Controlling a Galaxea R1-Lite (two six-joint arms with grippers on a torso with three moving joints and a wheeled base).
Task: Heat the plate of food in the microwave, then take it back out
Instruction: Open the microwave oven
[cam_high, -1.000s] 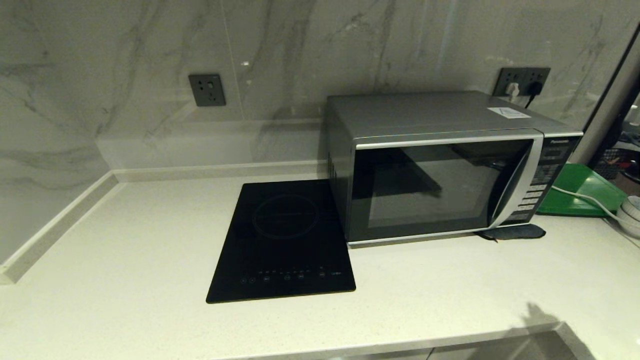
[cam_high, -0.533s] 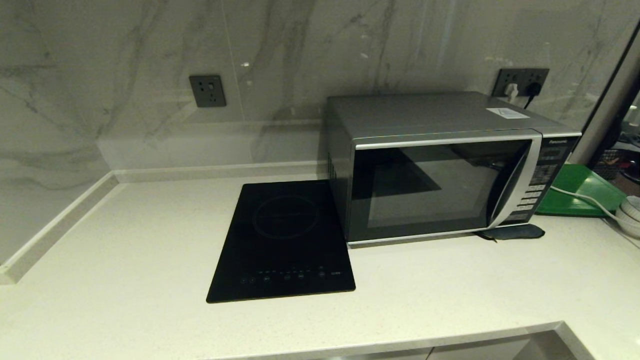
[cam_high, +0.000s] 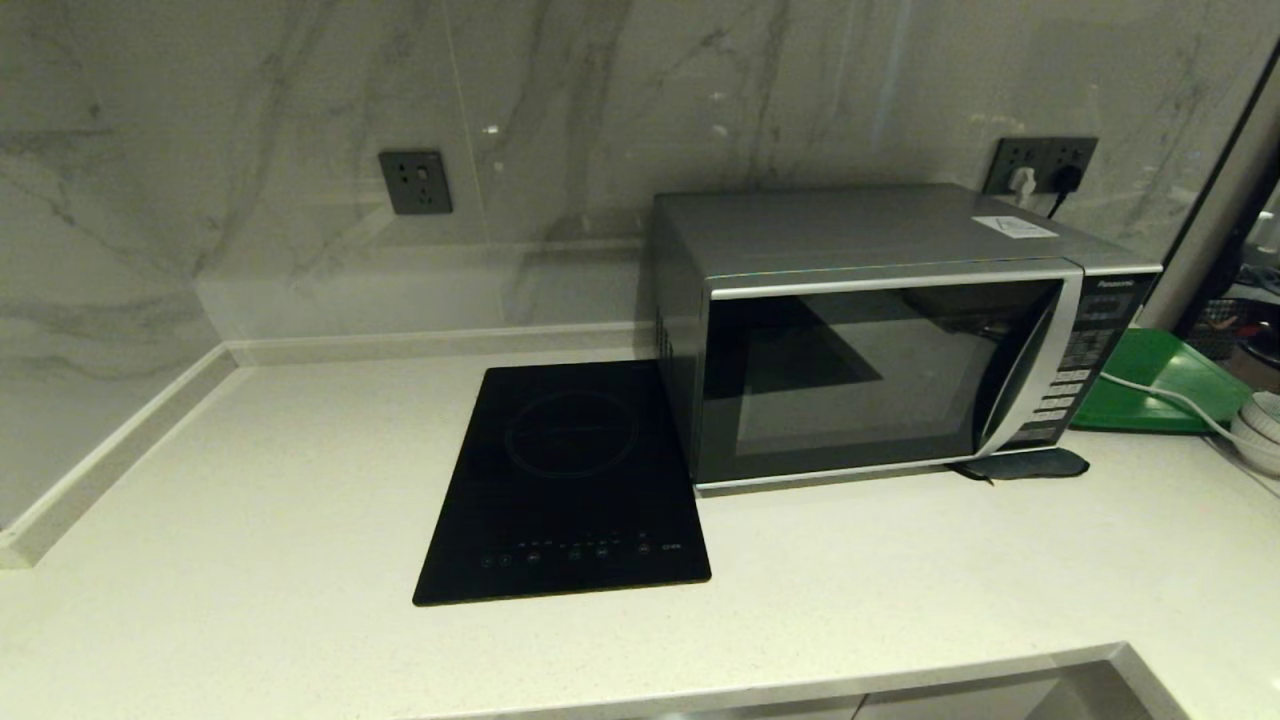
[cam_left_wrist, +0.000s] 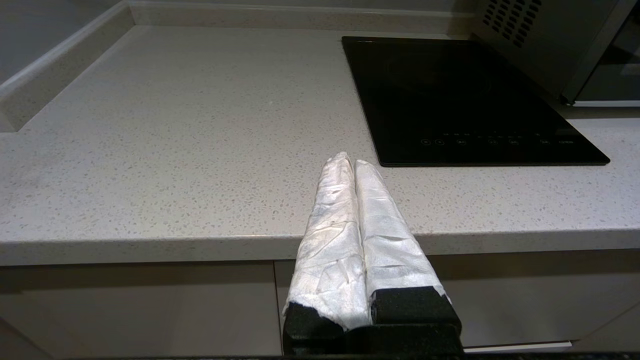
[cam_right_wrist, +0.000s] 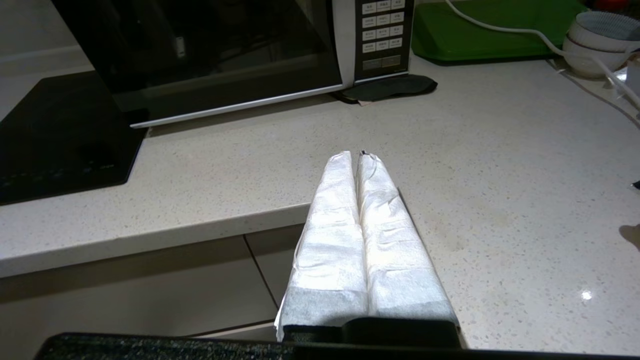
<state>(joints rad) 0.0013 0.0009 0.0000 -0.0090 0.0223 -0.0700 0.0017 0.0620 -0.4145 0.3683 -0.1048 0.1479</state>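
Marble wall (cam_high: 250, 150) at the back, with a pale speckled countertop (cam_high: 250, 480) running wide in front of it. On the counter's right half sits the microwave (cam_high: 880, 340), silver, dark glass door shut, button panel on its right side. Just left of it, touching or nearly so, lies the flat black induction hob (cam_high: 565, 485). Right of the microwave there's a green tray (cam_high: 1165, 385) with a white cable across it, then some stacked pale bowls (cam_right_wrist: 597, 40) at the far right edge. A small dark pad (cam_high: 1025, 464) peeks out from under the microwave's near right corner.

No plate of food anywhere I can see, so can't say where it is.

Both arms are up well above the counter's near edge. The left gripper (cam_left_wrist: 348, 162) points across the bare counter toward the hob, white-wrapped fingers pressed together, holding nothing. The right gripper (cam_right_wrist: 354, 159) hangs by the edge, aimed toward the microwave's panel, well apart from it, fingers pressed together too and empty.
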